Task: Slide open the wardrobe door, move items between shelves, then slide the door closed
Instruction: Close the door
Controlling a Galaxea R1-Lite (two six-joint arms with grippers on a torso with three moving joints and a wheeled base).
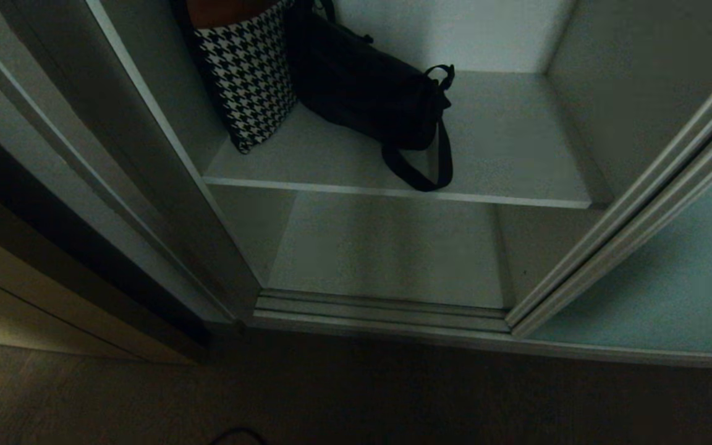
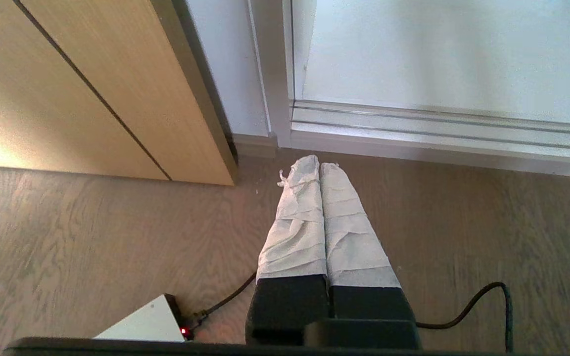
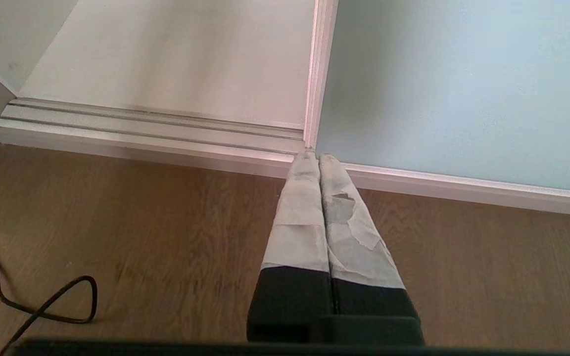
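Note:
The wardrobe stands open. Its pale teal sliding door [image 1: 671,278] is pushed to the right. A black fabric bag [image 1: 365,93] lies on the upper shelf [image 1: 517,148], its strap loop hanging over the front edge. Below it the lower shelf [image 1: 387,253] is bare. Neither arm shows in the head view. My left gripper [image 2: 319,165] is shut and empty, hanging above the floor just before the wardrobe's bottom track [image 2: 413,133]. My right gripper [image 3: 317,157] is shut and empty too, pointing at the foot of the door's frame [image 3: 320,74], beside the teal door panel [image 3: 463,89].
A black-and-white houndstooth bag [image 1: 248,77] leans at the upper shelf's left end, next to the black bag. A wooden cabinet [image 2: 92,89] stands left of the wardrobe. Black cables [image 3: 42,301] and a small white box [image 2: 141,324] lie on the wood floor [image 2: 92,237].

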